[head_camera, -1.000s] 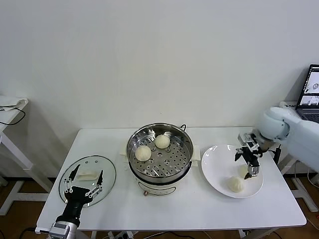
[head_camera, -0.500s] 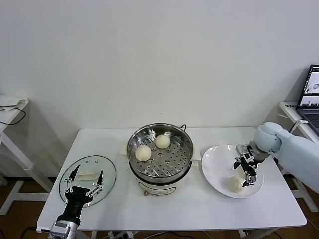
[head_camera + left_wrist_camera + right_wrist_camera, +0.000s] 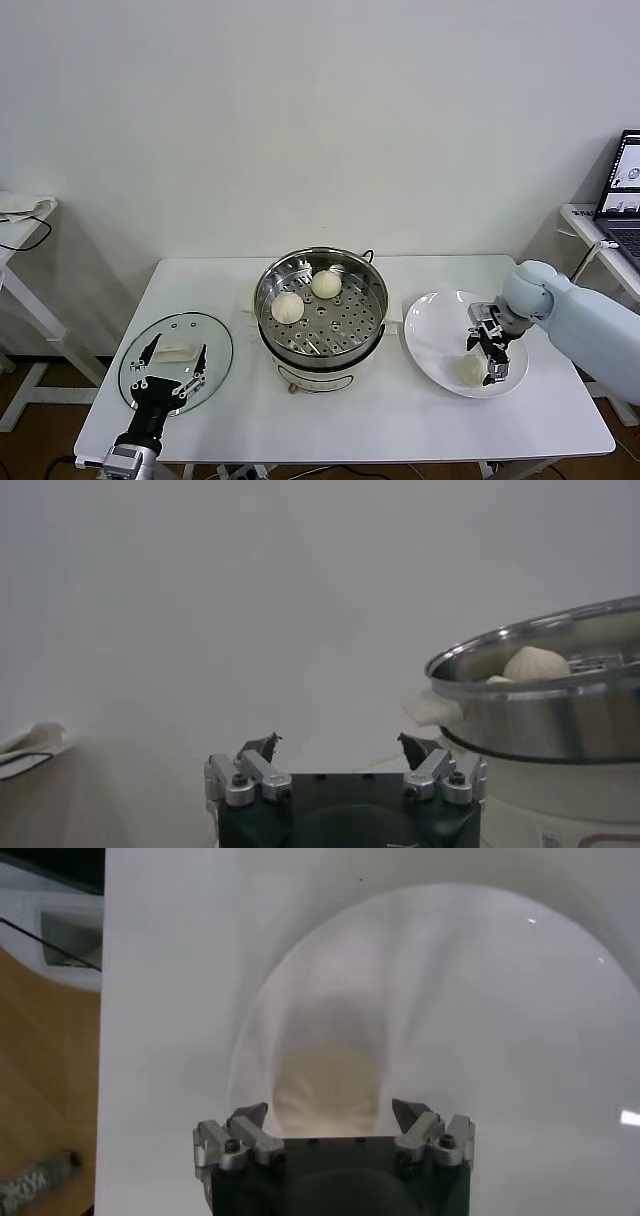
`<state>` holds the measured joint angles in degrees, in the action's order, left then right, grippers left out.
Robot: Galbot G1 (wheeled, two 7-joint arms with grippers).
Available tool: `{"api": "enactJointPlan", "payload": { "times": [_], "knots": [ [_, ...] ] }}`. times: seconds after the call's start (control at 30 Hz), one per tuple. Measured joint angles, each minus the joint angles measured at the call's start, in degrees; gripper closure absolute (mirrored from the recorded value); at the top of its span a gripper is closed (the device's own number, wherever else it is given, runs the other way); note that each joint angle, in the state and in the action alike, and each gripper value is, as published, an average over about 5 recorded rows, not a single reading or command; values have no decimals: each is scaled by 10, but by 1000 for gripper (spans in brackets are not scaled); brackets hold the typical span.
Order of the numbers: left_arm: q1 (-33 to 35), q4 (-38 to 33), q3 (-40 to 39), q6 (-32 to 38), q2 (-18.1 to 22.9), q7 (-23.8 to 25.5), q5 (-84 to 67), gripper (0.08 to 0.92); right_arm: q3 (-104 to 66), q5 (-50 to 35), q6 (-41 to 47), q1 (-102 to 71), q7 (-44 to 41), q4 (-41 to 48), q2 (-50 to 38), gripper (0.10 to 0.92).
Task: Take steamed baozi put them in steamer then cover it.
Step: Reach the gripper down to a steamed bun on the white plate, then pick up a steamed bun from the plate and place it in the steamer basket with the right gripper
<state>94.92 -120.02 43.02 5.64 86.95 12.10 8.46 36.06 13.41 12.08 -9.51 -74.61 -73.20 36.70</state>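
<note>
Your right pincer (image 3: 488,362) is down over the flat white round plate (image 3: 432,330), fingers spread wide, nothing gripped. A cream-white pinched-top baozi (image 3: 468,369) sits on the plate just beside the fingertips; in the right wrist view that bun (image 3: 330,1088) lies straight ahead, between the two open fingers (image 3: 248,1120), and you can't tell whether they touch it. Only this one bun shows clearly on the plate.

The round shiny stainless-steel steamer (image 3: 321,305) with its perforated tray is well to the left of your right pincer, mid-bench on the white bench (image 3: 400,425), uncovered. Two more cream-white baozi lie in it, touching the tray: one (image 3: 287,307) on the side far from the right pincer, one (image 3: 325,284) toward the back wall.

Your left pincer (image 3: 165,373) hangs over the round glass lid with the white handle (image 3: 176,352), which lies flat on the bench on the far side of the steamer from the plate. Its fingers are also spread wide, holding nothing. In the left wrist view, the steamer's steel wall (image 3: 560,715) is beyond the left pincer (image 3: 340,750), with a bun top (image 3: 535,663) showing over the rim.
</note>
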Motion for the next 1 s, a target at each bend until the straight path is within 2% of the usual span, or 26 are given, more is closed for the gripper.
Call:
{"api": "enactJointPlan", "payload": {
  "times": [0.13, 0.3, 0.4, 0.73, 1.0],
  "knots": [
    [0, 0, 0, 0, 0, 0, 0, 177, -4, 5, 0, -3, -2, 3, 4, 203],
    [-1, 0, 0, 0, 1, 0, 0, 177, -10, 11, -1, -10, -4, 7, 7, 326],
    [-1, 1, 0, 0, 1, 0, 0, 177, -13, 13, -1, -12, -5, 8, 7, 356],
    [0, -1, -4, 0, 2, -1, 1, 177, -16, 3, 1, -7, -10, 0, -1, 364],
    [2, -7, -7, 0, 2, -2, 2, 177, 23, -42, 6, 58, -20, -23, -21, 361]
  ]
}}
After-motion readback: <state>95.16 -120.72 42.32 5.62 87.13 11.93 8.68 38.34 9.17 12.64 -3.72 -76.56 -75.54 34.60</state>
